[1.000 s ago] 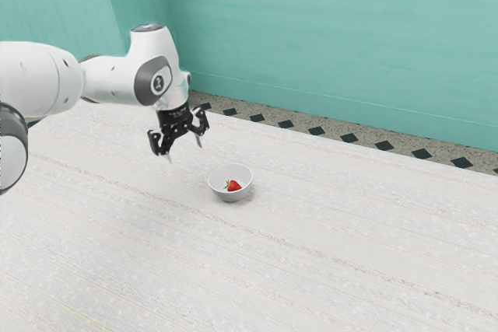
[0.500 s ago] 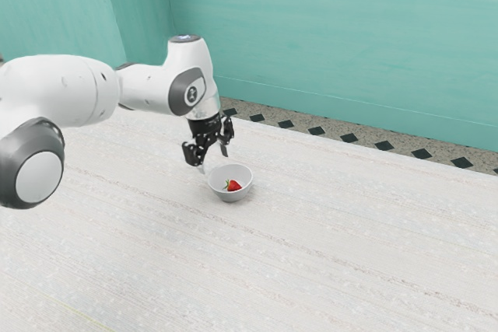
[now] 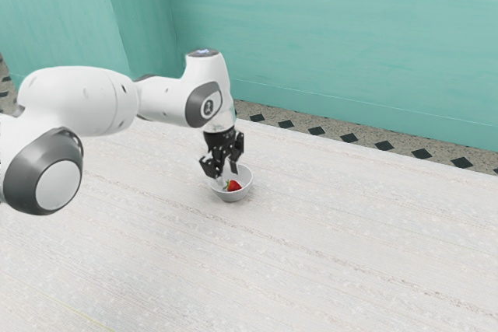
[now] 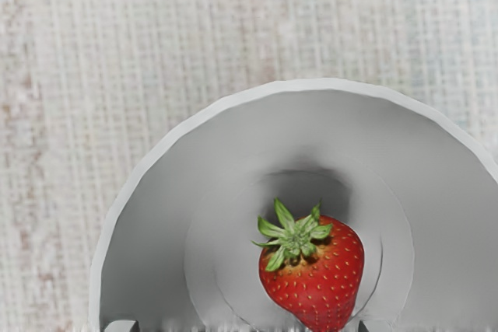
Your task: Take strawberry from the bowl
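My gripper (image 3: 228,176) is open over the white bowl, its fingertips spread and low at the bowl's rim in the exterior view. Inside the bowl (image 3: 233,197) lies the red strawberry (image 3: 234,186), just below the fingertips. From the wrist, the strawberry (image 4: 323,281) rests on the floor of the bowl (image 4: 331,85), green leaves showing. Two fingertips of the gripper (image 4: 250,326) peek in at the lower edge, wide apart, with the strawberry between their lines.
The bowl stands on a pale, streaked table (image 3: 311,270). Behind the table's far edge run a speckled floor strip with dark diamonds (image 3: 349,138) and a teal wall (image 3: 334,29).
My hand has moved toward the exterior view's right and lower, from beside the bowl to over it. The bowl and strawberry have stayed put.
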